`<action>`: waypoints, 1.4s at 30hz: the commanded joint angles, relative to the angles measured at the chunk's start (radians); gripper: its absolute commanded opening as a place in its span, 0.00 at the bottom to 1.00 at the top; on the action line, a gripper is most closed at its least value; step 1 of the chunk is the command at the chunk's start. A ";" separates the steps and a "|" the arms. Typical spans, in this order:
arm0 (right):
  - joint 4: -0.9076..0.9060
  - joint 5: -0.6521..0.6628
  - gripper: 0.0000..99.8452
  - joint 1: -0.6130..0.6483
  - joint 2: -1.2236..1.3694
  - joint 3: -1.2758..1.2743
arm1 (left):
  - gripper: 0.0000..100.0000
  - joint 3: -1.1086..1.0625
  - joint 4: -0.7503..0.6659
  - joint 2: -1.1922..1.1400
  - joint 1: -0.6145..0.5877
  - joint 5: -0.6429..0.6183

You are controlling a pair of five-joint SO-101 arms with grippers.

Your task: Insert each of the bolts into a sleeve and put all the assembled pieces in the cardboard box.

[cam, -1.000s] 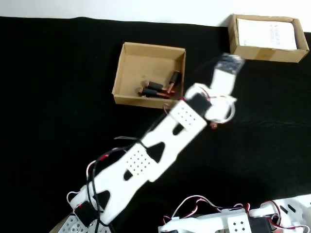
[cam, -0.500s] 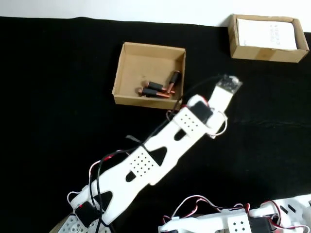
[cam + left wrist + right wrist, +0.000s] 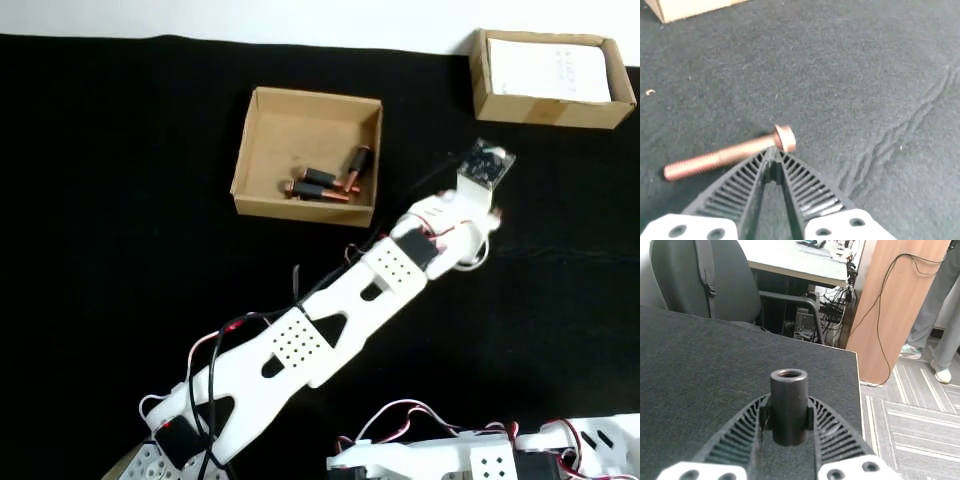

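A copper bolt lies flat on the black cloth. My left gripper is shut, its tips right against the bolt's shaft beside the head, with nothing between the fingers. From above, the left arm stretches out to the right of the cardboard box, which holds several assembled pieces. My right gripper is shut on a black sleeve, held upright with its open end showing. The right arm is folded at the table's near edge.
A second cardboard box with white paper inside stands at the back right corner. In the right wrist view the table's edge, an office chair and a wooden panel lie beyond the cloth.
The left arm has swung to the right and stretched out lower over the cloth, farther from the box. The right arm has kept still.
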State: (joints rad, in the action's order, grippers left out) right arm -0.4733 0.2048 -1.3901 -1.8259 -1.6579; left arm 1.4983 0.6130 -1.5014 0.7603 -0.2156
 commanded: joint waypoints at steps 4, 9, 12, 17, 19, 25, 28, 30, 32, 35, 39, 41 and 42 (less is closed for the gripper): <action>0.018 0.023 0.01 -0.005 -0.001 -0.139 | 0.01 0.163 0.161 0.059 -0.010 0.008; 0.019 0.025 0.01 0.028 -0.005 -0.139 | 0.01 0.157 0.239 0.170 -0.031 0.173; 0.021 0.025 0.01 0.031 -0.005 -0.130 | 0.07 0.160 0.393 0.214 -0.041 0.342; 0.024 0.072 0.01 0.056 -0.007 -0.130 | 0.21 0.159 0.647 0.269 -0.027 0.588; 0.024 0.078 0.01 0.068 -0.007 -0.130 | 0.21 0.160 0.675 0.274 -0.013 0.703; 0.025 0.081 0.01 0.077 -0.007 -0.127 | 0.21 0.159 0.671 0.302 -0.038 0.841; 0.025 0.127 0.01 0.099 -0.007 -0.128 | 0.21 0.159 0.677 0.298 -0.067 0.844; 0.027 0.140 0.01 0.116 -0.007 -0.128 | 0.21 0.159 0.677 0.297 -0.081 0.845; 0.030 0.141 0.01 0.142 -0.008 -0.127 | 0.21 0.156 0.672 0.297 -0.081 0.848; 0.087 0.141 0.01 0.177 -0.008 -0.128 | 0.21 0.151 0.635 0.291 -0.081 0.910; 0.134 0.141 0.01 0.217 -0.008 -0.128 | 0.21 0.159 0.494 0.220 -0.085 0.968; 0.148 0.141 0.01 0.234 -0.008 -0.128 | 0.21 0.159 0.417 0.183 -0.082 0.994; 0.154 0.143 0.01 0.240 -0.008 -0.128 | 0.21 0.154 0.379 0.170 -0.081 1.008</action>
State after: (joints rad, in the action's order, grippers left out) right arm -0.3629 0.3138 -1.1753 -1.8259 -1.6594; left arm 1.6149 1.1024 -1.3265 0.6897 0.7572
